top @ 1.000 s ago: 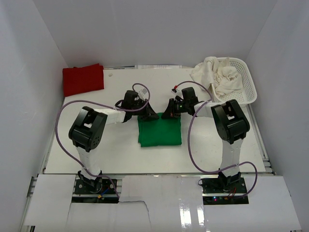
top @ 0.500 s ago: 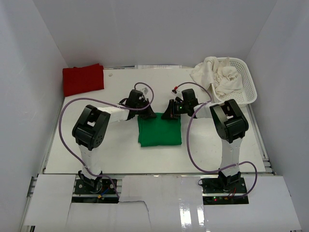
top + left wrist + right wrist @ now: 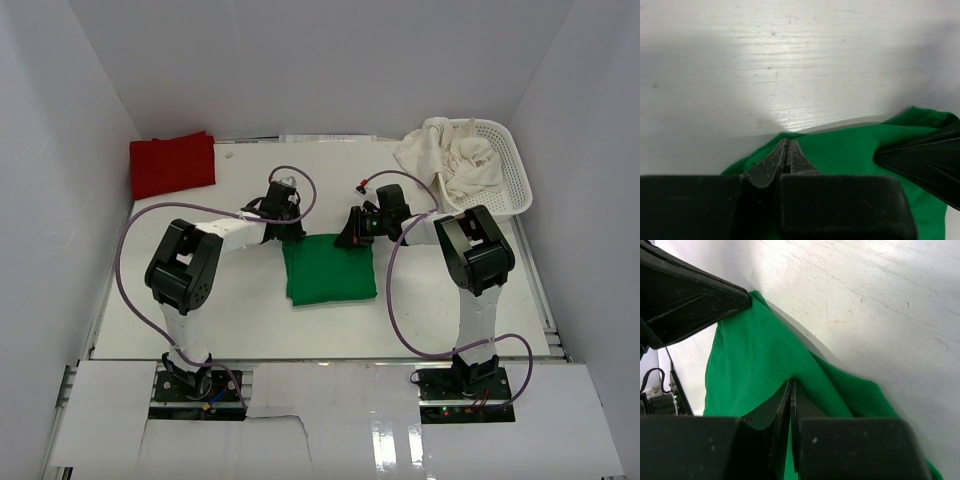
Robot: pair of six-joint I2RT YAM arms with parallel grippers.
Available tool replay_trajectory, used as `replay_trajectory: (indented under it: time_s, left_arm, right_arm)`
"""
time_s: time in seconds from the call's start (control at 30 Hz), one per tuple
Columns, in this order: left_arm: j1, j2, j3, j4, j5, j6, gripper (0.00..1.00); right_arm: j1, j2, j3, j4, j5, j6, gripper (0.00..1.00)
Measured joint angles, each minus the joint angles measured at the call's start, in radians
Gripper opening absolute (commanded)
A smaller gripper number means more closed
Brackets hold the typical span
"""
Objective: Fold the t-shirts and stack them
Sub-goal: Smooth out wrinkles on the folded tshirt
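Two shut grippers resting on cloth, that's the whole game here. The green t-shirt (image 3: 330,268) sits mid-frame in the top view as a squarish folded pad on the table (image 3: 240,300). Each arm rests near one of its upper corners. The left gripper (image 3: 785,151) is shut and sliding over the cloth near the upper-left corner and the right gripper (image 3: 791,389) is shut and pressing down near the upper-right one, with cloth lying flat under both tips.

My guess is the pad is about to get carried or folded over. I'd grip and lift both corners together, level and at the same pace, so the layers don't slide apart.

The red t-shirt (image 3: 172,165) lies folded at upper left, probably the stack spot. The cream t-shirts (image 3: 450,160) are heaped in the basket (image 3: 518,185) at upper right, not folded yet.
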Motion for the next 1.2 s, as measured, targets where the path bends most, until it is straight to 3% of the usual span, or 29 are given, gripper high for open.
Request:
replay_trajectory:
  time_s: [0.17, 0.43, 0.57, 0.8, 1.2]
  left_arm:
    - [0.012, -0.035, -0.009, -0.05, -0.069, 0.011, 0.1]
    - [0.026, -0.142, -0.047, -0.154, -0.304, 0.01, 0.12]
    - [0.036, -0.183, -0.048, -0.166, -0.315, 0.011, 0.13]
    - [0.038, -0.26, -0.056, -0.103, -0.077, 0.0, 0.14]
    - [0.086, -0.166, -0.2, 0.195, 0.442, -0.151, 0.07]
  right_arm:
    - [0.0, 0.0, 0.0, 0.0, 0.0, -0.004, 0.08]
    - [0.0, 0.0, 0.0, 0.0, 0.0, -0.008, 0.08]
    - [0.0, 0.0, 0.0, 0.0, 0.0, -0.01, 0.08]
    - [0.0, 0.0, 0.0, -0.001, 0.0, -0.01, 0.08]
    - [0.0, 0.0, 0.0, -0.001, 0.0, -0.01, 0.08]
